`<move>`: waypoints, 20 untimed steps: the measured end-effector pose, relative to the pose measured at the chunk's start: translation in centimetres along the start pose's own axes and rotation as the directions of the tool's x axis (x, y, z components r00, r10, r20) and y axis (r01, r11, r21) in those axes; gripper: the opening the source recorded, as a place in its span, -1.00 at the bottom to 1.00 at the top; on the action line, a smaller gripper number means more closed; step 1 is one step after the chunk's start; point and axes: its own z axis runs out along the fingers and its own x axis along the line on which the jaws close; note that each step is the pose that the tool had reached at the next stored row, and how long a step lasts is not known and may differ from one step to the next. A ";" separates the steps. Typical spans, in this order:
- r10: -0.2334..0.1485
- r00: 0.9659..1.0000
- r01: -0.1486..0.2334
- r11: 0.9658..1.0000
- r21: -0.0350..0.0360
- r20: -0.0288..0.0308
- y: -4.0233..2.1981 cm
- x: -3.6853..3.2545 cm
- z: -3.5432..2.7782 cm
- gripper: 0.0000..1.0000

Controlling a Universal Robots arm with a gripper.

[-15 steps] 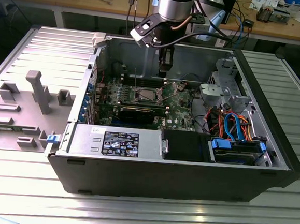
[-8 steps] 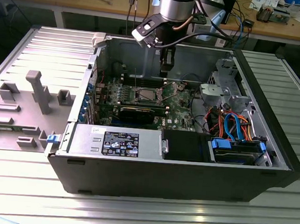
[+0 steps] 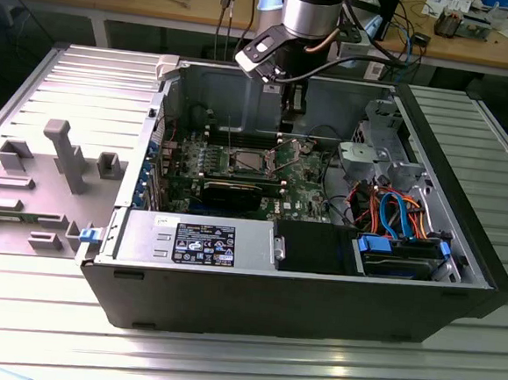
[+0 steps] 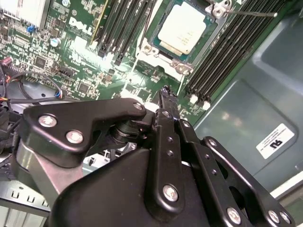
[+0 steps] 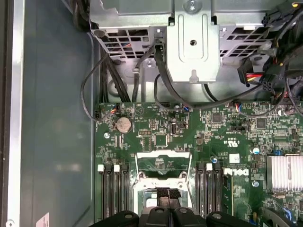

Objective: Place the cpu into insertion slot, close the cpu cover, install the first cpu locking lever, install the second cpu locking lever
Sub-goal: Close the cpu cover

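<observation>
Cpu (image 4: pixel 182 26): lies flat in the insertion slot (image 4: pixel 181 67), silvery face up, with memory slots (image 4: pixel 227 47) flanking the slot on both sides.
Hand (image 4: pixel 164 93): fingers pressed together, holding nothing, tip poised just outside the slot's border. The cpu lies directly beyond the tip.

Exterior view angled down on case (image 3: pixel 272 301); both wrist views near motherboard (image 4: pixel 47 52) (image 5: pixel 156 123)

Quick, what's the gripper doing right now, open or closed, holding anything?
Gripper: closed, holding nothing; the cpu lies apart from it.
</observation>
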 end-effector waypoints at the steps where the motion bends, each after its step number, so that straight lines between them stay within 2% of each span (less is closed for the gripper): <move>1: 0.000 1.000 0.000 1.000 0.000 0.000 0.24 0.00 0.00 -0.79; 8: 0.000 1.000 0.000 1.000 0.000 0.000 1.20 0.01 0.12 -0.79; 14: 0.000 1.000 0.000 1.000 0.000 0.000 1.74 0.00 1.01 -0.79; 20: 0.000 1.000 0.000 1.000 0.000 0.000 3.17 0.01 1.54 -0.79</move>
